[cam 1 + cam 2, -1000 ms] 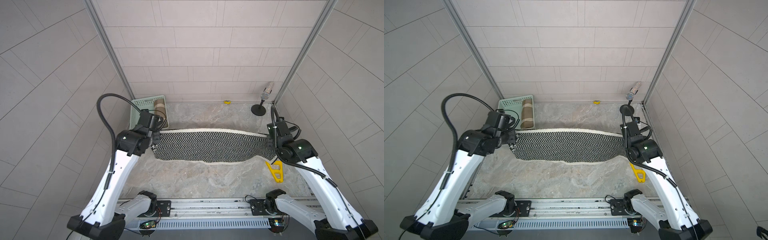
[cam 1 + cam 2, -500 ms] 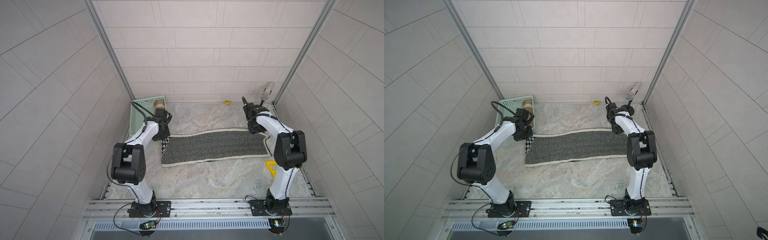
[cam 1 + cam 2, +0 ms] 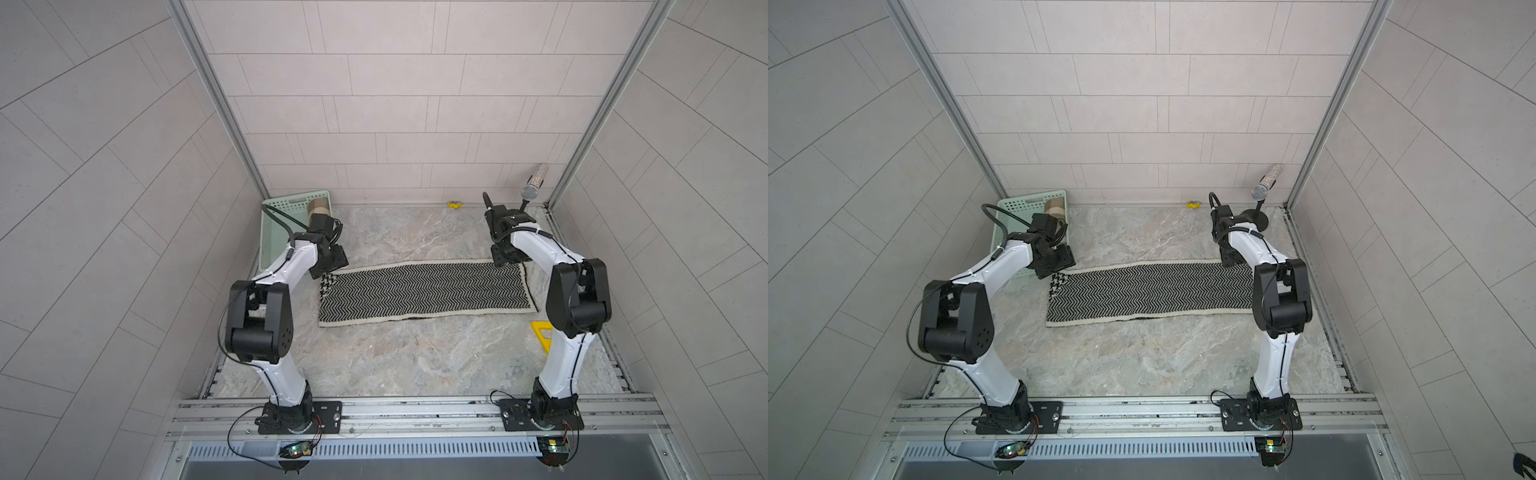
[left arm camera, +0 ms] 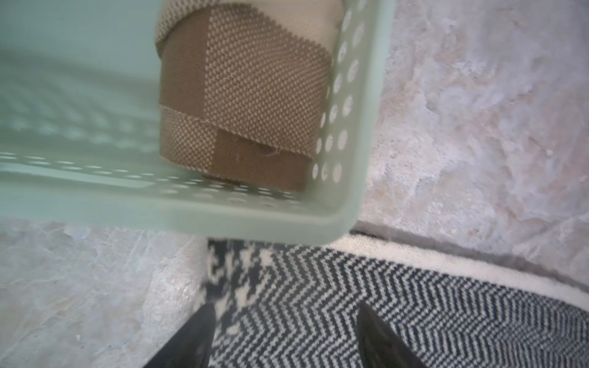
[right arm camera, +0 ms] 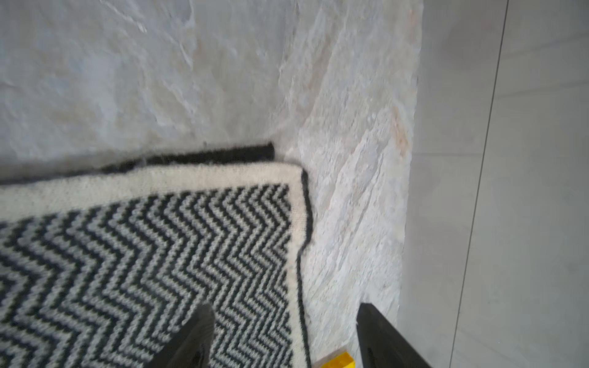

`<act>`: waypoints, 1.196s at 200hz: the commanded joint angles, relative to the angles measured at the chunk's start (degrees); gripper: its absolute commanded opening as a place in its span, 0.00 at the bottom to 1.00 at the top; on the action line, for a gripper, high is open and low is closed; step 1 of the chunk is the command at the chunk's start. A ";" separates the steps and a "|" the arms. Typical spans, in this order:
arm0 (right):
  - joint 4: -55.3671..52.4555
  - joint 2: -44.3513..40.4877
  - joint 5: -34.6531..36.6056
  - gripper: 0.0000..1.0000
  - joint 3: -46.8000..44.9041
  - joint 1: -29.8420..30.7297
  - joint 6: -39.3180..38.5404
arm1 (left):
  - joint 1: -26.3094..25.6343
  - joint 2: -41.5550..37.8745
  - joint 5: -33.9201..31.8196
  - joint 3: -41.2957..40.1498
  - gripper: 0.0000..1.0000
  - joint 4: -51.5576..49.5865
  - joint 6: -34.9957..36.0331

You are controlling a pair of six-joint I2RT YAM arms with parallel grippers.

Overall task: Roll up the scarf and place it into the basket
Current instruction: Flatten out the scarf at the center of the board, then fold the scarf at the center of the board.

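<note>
Top views both show marble surface [image 3: 415, 365] w/ zigzag scarf [image 3: 424, 297] flat & unrolled mid-surface, mint basket [image 3: 272, 237] in far-left corner near scarf's end, L claw [image 4: 284, 310] & R claw [image 5: 283, 310] both spread wide, empty, over opposite scarf ends.

It was a robotics lab cell: tiled walls [image 3: 415, 104] enclosed a marbled tabletop [image 3: 415, 357], with an aluminium mounting rail [image 3: 415, 409] along the tabletop's near edge.

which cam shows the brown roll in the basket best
Left wrist view: the brown roll fills it close up, inside the basket. Both top views show only a small end beyond the left arm; right wrist view shows none.
</note>
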 commanded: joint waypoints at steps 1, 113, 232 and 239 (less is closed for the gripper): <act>2.84 -6.71 -4.77 0.81 -7.50 1.05 2.75 | 0.14 -5.90 -1.27 -1.81 0.87 -3.11 0.75; 7.58 -29.62 -14.59 0.84 -29.45 7.70 7.37 | 2.96 -14.51 -1.98 -19.46 0.74 -1.14 -1.62; 8.35 -28.39 -11.62 0.83 -30.66 7.33 8.28 | 3.92 -12.31 1.12 -24.84 0.00 8.08 -3.96; 8.31 -27.86 -11.61 0.83 -30.63 7.19 8.22 | 4.01 -14.94 -0.88 -23.55 0.00 4.70 -3.27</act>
